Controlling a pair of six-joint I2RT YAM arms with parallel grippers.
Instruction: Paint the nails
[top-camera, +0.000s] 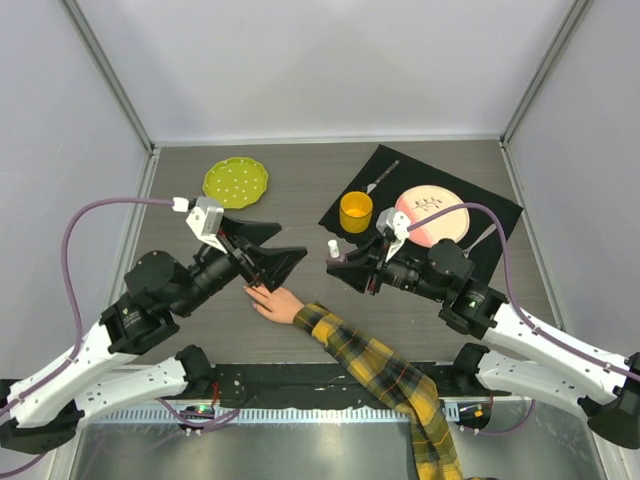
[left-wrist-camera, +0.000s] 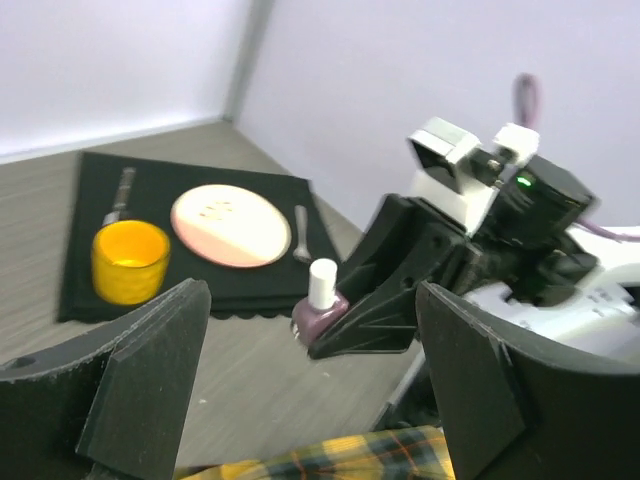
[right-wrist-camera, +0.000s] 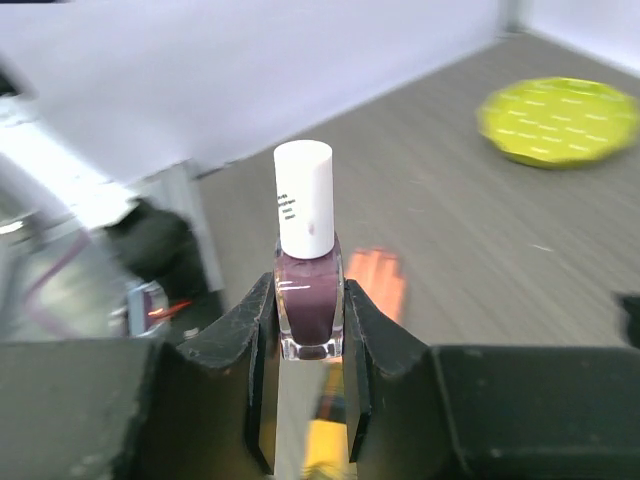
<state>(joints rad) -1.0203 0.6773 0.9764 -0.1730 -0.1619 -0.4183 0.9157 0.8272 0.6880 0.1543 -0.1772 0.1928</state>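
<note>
The peach-pink mannequin hand (top-camera: 275, 301) with its yellow-and-black plaid sleeve (top-camera: 385, 375) lies on the table, fingers pointing left; the nails are too small to make out. My right gripper (top-camera: 338, 266) is shut on a purple nail polish bottle (right-wrist-camera: 309, 300) with a white cap (right-wrist-camera: 305, 198), held upright above the table right of the hand. The bottle also shows in the left wrist view (left-wrist-camera: 320, 307). My left gripper (top-camera: 283, 247) is open and empty, hovering high above the hand's fingers and facing the bottle.
A black mat (top-camera: 480, 215) at the back right holds a yellow cup (top-camera: 356, 211), a pink plate (top-camera: 432, 217) and cutlery. A green dotted plate (top-camera: 236, 181) sits at the back left. White walls enclose the table.
</note>
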